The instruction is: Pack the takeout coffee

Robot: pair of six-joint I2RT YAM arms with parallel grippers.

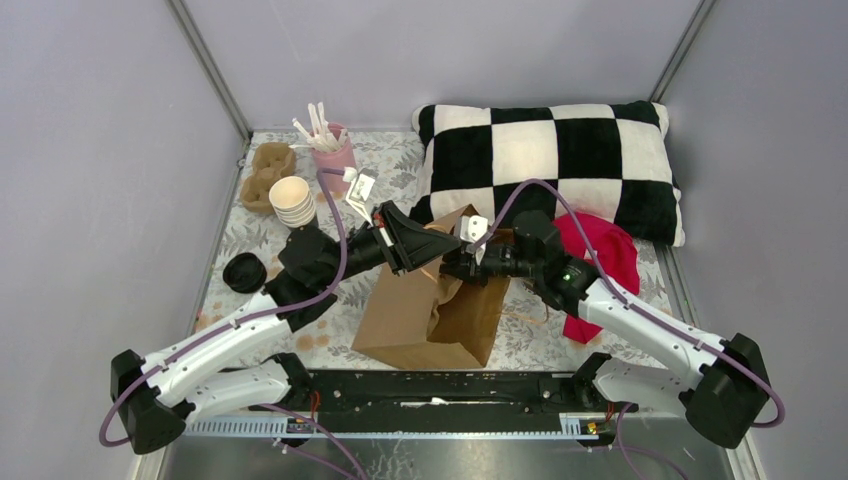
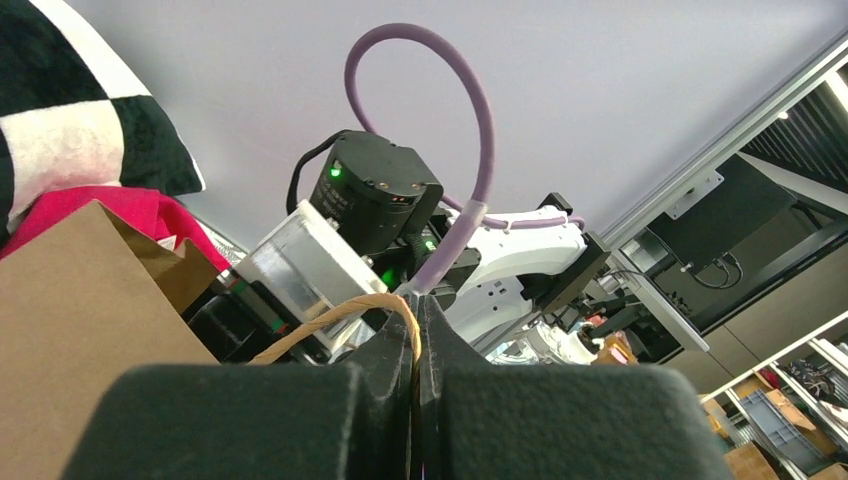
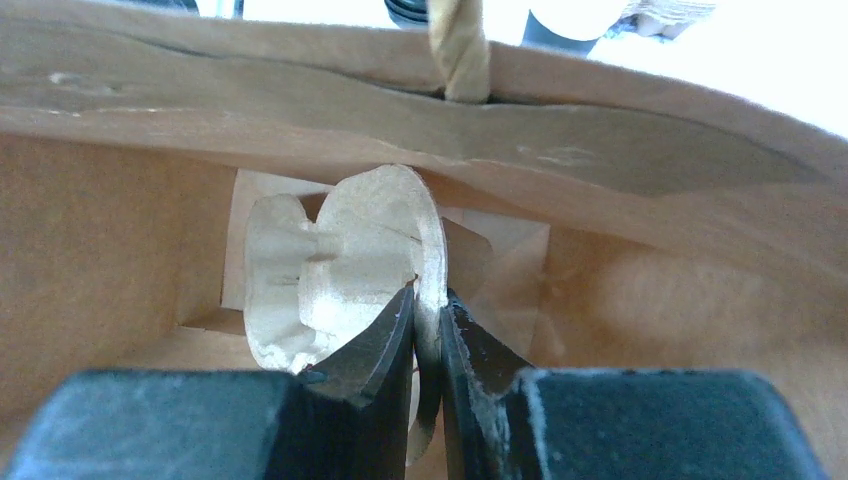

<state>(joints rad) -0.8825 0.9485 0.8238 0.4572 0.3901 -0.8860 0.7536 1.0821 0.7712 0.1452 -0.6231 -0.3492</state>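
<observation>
The takeout coffee (image 1: pixel 244 272) stands on the desk (image 1: pixel 530 340) well left of the brown paper bag (image 1: pixel 420 312), whose twisted handle (image 2: pixel 330 316) the left hand (image 2: pixel 415 335) pinches tight, while the right hand (image 3: pixel 428 305), inside the bag, clamps narrowly on a pulp cup tray (image 3: pixel 340 255).

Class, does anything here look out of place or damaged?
The checkered pillow and pink cloth look out of place beside the stacked cups. The paper bag is creased near its mouth.
</observation>
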